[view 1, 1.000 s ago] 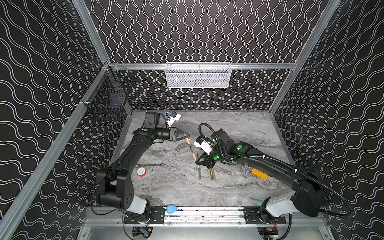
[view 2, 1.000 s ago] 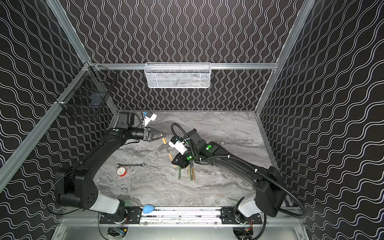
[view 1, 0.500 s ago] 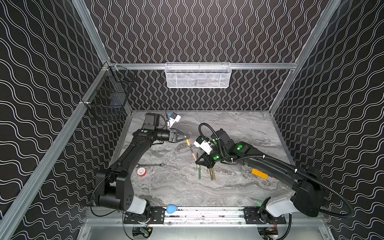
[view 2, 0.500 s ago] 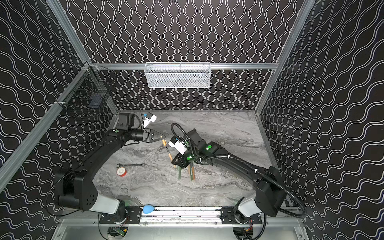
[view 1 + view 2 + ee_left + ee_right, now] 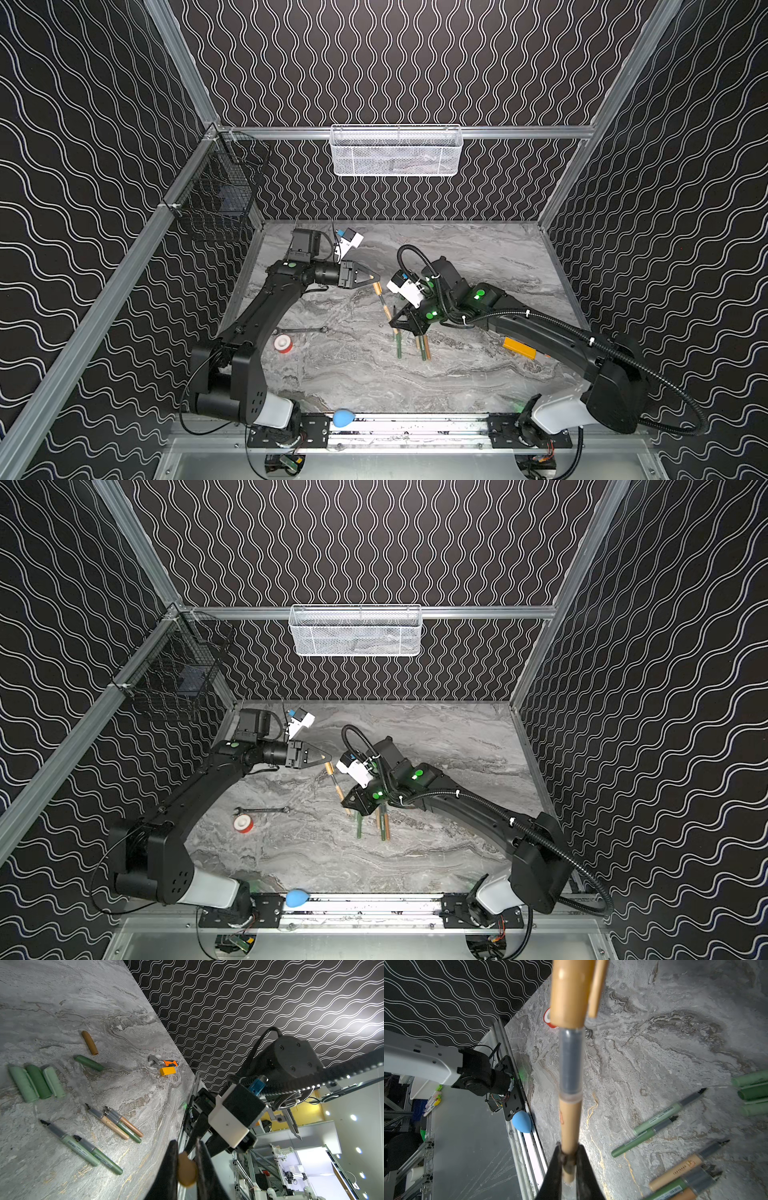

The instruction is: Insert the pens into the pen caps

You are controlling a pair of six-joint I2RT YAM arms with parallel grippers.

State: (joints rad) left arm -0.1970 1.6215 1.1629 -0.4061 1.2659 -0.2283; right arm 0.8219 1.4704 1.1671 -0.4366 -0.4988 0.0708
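Note:
My left gripper (image 5: 376, 279) (image 5: 186, 1144) is shut on a tan pen cap (image 5: 377, 287) (image 5: 187, 1169), held above the table left of centre. My right gripper (image 5: 392, 322) (image 5: 569, 1147) is shut on the rear end of a tan pen (image 5: 387, 309) (image 5: 570, 1118). The pen's tip end sits inside the cap (image 5: 569, 991), with its grey grip section still showing. Several more pens (image 5: 116, 1124) (image 5: 668, 1111) lie on the table by the right gripper. Three green caps (image 5: 35, 1082), a dark green cap (image 5: 89, 1062) and an orange-brown cap (image 5: 89, 1042) lie further back.
A silver wrench (image 5: 301, 330) and a red and white tape roll (image 5: 283, 344) lie at the front left. A yellow block lies under the right arm. A blue egg-shaped thing (image 5: 344, 417) sits on the front rail. A white basket (image 5: 395, 149) hangs on the back wall.

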